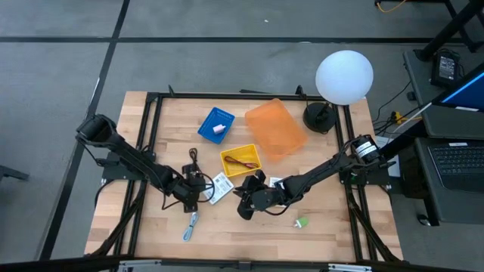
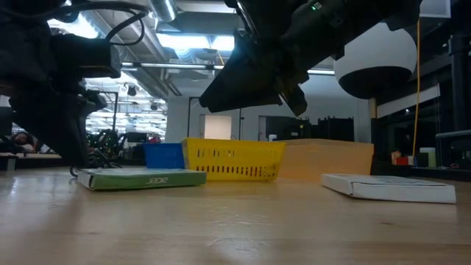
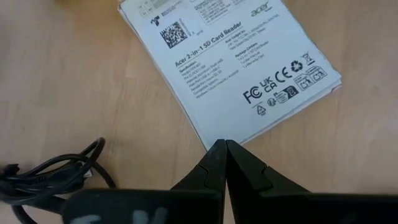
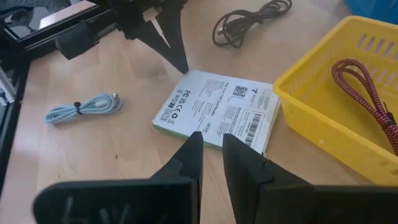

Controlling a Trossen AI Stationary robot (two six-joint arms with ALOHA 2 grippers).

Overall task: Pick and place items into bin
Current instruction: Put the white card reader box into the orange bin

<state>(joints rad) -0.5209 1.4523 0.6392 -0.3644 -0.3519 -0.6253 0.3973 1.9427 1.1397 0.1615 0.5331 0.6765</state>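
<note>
A white labelled packet (image 3: 236, 68) (image 4: 217, 109) (image 1: 221, 187) lies flat on the table. My left gripper (image 3: 224, 146) (image 4: 180, 65) is shut, its tips pointing down at the packet's near-left corner. My right gripper (image 4: 212, 146) (image 1: 246, 205) hovers above the table just right of this packet, narrowly open and empty. A second white packet (image 1: 277, 183) (image 2: 390, 186) lies partly under the right arm. The black cord (image 4: 249, 22) (image 3: 43, 171) lies beside the left gripper. The dark-red cord (image 4: 367, 87) sits in the yellow bin (image 4: 311, 118). A pale-blue cable (image 4: 81, 107) and a green piece (image 1: 302, 222) lie near the table's front. My left gripper's shut fingertips (image 3: 214, 155) stand at the packet's corner (image 3: 211, 138), coming from above and slanting down. I cannot tell whether they touch the corner or only the table beside it. The packet lies flat on the wood.
The blue bin (image 1: 208, 128) holds a tiny pink block (image 1: 220, 129). An orange tray (image 1: 276, 130) lies tilted behind the yellow bin. A white globe lamp (image 1: 344, 75) stands at the far right corner. A black frame (image 1: 151, 136) runs along the table's edges.
</note>
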